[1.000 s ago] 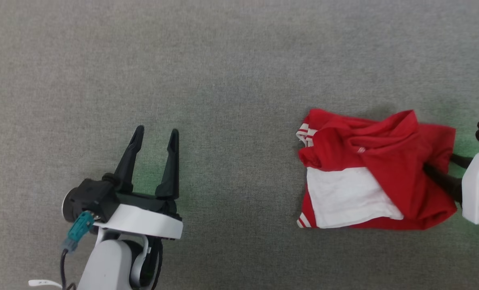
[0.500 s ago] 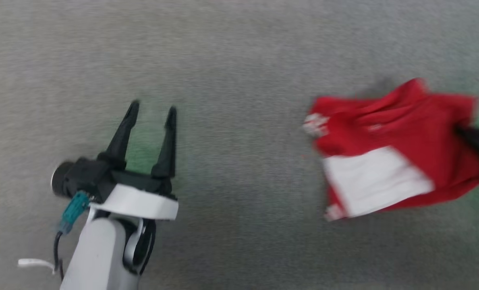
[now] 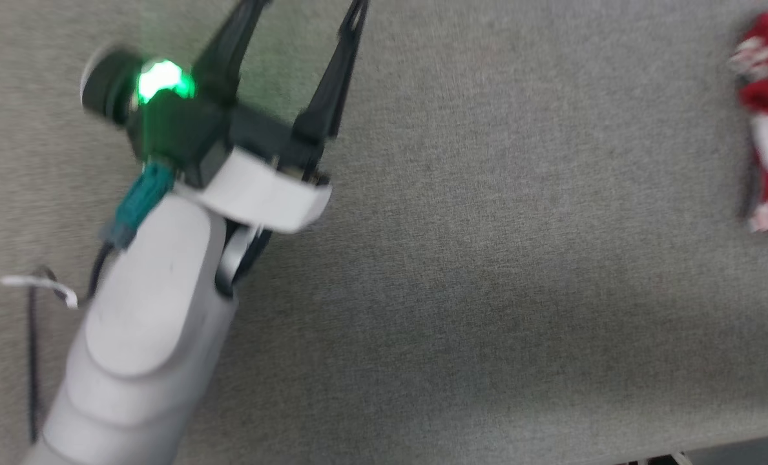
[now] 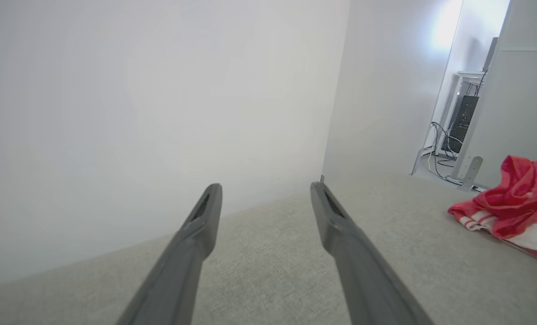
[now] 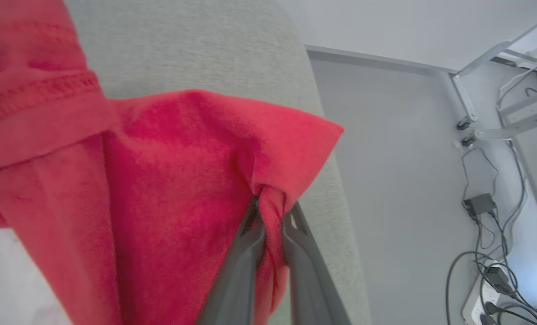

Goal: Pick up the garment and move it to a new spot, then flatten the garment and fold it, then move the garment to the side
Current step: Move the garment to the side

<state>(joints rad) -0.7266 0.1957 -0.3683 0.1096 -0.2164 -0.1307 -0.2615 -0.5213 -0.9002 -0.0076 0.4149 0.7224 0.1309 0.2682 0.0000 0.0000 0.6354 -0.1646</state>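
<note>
Fabric at an edge of the red garment (image 5: 169, 158), at the right of the bench (image 3: 487, 290), is pinched in the nearly shut right claw (image 5: 270, 207) for carrying, while the left claw (image 4: 264, 187) is held wide open, empty.

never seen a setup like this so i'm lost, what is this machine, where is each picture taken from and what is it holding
This is a wheeled robot with two arms, each ending in two long dark fingers. One picture looks down from a camera on its head. The other two come from cameras on its wrists, each looking along that arm's own fingers. The work surface is covered in grey fabric. On it is a red garment with white panels and striped trim. The left fingers stand wide apart and hold nothing. The right fingers are pinched shut on a fold of the garment's red cloth.
</note>
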